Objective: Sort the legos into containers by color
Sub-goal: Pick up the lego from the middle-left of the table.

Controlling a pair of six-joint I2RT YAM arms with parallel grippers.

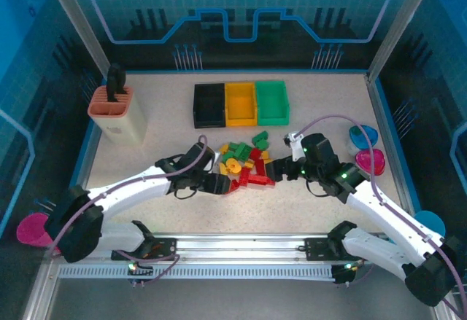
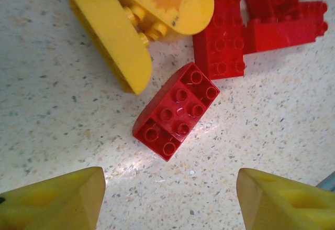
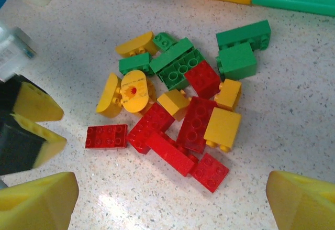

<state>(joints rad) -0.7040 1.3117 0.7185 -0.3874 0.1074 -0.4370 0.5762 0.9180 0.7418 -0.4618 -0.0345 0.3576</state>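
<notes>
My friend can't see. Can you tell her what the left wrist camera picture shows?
A small red lego brick lies studs-up on a speckled table, just ahead of the left hand, whose two yellow fingertips are spread wide apart. Behind it sit yellow half-round legos and more red bricks.

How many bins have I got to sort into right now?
3, in a row at the far side of the table: black bin on the left, yellow bin in the middle, green bin on the right. None seems hidden.
</notes>
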